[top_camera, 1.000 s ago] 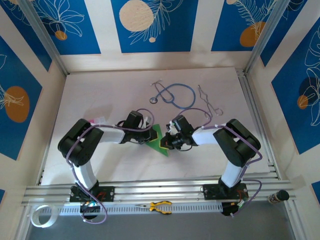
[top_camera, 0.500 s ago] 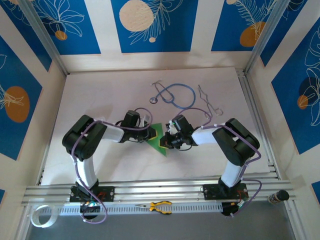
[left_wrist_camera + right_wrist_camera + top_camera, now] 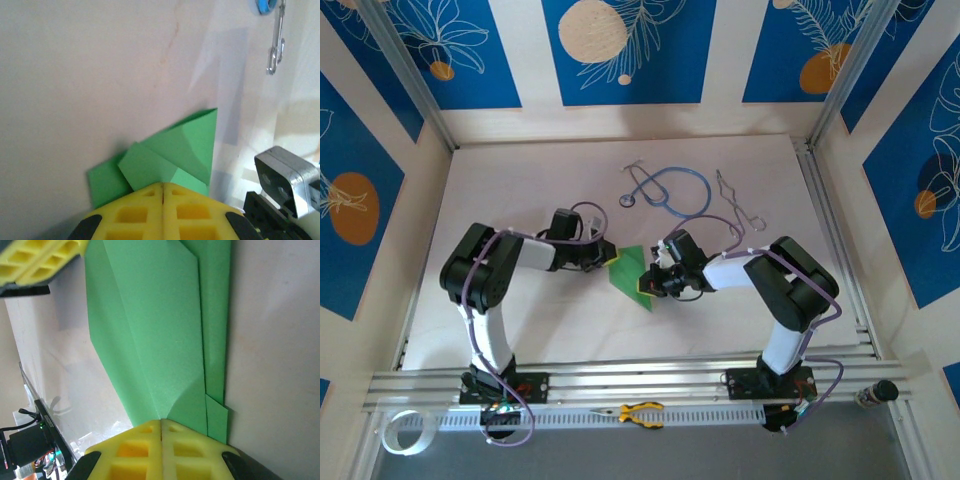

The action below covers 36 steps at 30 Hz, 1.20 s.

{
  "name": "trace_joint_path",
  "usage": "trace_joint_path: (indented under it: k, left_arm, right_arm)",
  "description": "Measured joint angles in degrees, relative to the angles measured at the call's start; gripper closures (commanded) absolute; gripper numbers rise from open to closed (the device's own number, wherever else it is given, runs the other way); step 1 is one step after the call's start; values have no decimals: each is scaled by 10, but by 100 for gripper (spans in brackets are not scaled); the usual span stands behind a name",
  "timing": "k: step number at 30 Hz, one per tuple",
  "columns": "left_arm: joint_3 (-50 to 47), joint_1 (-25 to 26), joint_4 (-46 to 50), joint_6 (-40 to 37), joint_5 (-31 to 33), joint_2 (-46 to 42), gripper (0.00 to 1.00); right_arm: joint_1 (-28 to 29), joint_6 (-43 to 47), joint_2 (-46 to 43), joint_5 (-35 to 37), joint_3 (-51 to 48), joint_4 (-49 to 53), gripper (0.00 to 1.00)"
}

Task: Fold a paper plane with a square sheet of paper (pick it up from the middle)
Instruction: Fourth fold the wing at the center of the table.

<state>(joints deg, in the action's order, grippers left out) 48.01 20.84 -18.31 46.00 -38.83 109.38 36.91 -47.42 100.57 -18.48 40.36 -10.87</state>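
Observation:
The square sheet of paper (image 3: 632,272), bright green and folded into several overlapping layers, lies mid-table between the two arms. My left gripper (image 3: 607,256) is at its left edge, jaws pressed together. In the left wrist view the paper (image 3: 172,147) fans out from the left gripper's (image 3: 162,184) tips, and a crease meets the slit between them. My right gripper (image 3: 651,283) is shut on the opposite end. In the right wrist view a ridge in the paper (image 3: 150,330) runs straight into the right gripper's (image 3: 161,420) closed tips. The left fingers (image 3: 42,255) show at that view's top left.
A blue stethoscope (image 3: 670,190) and a bent metal wire piece (image 3: 732,202) lie behind the paper toward the back. Yellow-handled pliers (image 3: 640,412) rest on the front rail and a tape roll (image 3: 402,430) sits at the front left. Side walls enclose the table.
The left arm has swung left and back, and its gripper has slid from over the paper to its left edge, so more green shows. The right arm has not moved.

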Motion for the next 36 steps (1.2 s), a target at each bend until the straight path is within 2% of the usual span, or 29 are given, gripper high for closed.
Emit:
trace_joint_path:
  k: [8, 18, 26, 36]
  left_arm:
    - [29, -8, 57, -16, 44, -8, 91]
    - [15, 5, 64, -9, 59, -84, 91]
    - [11, 43, 62, -9, 61, -62, 92]
    - [34, 40, 94, -16, 91, -19, 93]
  right_arm:
    - [0, 9, 0, -2, 0, 4, 100]
    - [-3, 24, 0, -9, 9, 27, 100]
    - [-4, 30, 0, -12, 9, 32, 100]
    - [-5, 31, 0, -14, 9, 34, 100]
